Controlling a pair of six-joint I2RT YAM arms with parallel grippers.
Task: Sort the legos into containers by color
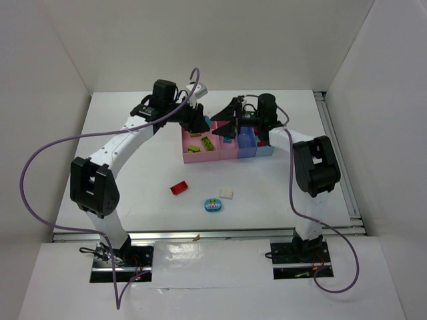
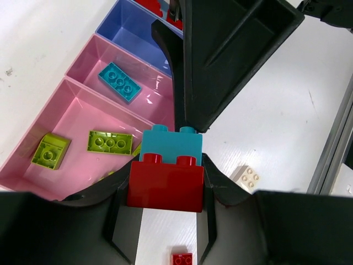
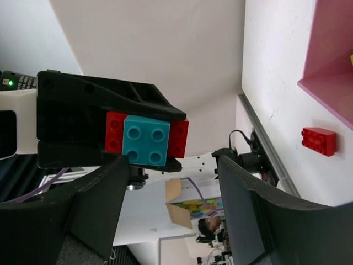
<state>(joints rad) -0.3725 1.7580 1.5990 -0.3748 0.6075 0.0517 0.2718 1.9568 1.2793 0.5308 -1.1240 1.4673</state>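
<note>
Legos in my count: two in the left tool, three loose on the bench, four that I can make out clearly in the bins.
Held pair: held red lego (image 2: 165,187) with a stacked teal lego (image 2: 171,144) pressed onto its studs, up in the air just over the back edge of the bins.
Left tool (image 2: 169,171): clamped on the held red lego, one finger on each side of it.
Right tool (image 3: 172,165): fingers apart with nothing between them. It faces the held pair, and in the left wrist view one finger comes down right at the stacked teal lego. I cannot tell whether it touches.
Loose on the bench (image 1: 133,193): one loose red lego (image 1: 178,188), one cream-white lego (image 1: 227,194) and one teal-and-pink lego (image 1: 213,205), all on the near side of the bins and apart from each other.
Containers: four, set side by side in one row.
Wide pink bin (image 2: 77,118): three yellow-green legos (image 2: 109,142) from the top view. From the left wrist I see only two in full.
Narrow pink bin (image 2: 149,105): one binned teal lego (image 2: 119,81), lying flat.
Blue bin (image 2: 129,30): I see only bare floor in the part that shows.
Light blue bin (image 1: 265,151): binned red legos (image 1: 262,142) show inside. The tools cover too much for me to count them.
</note>
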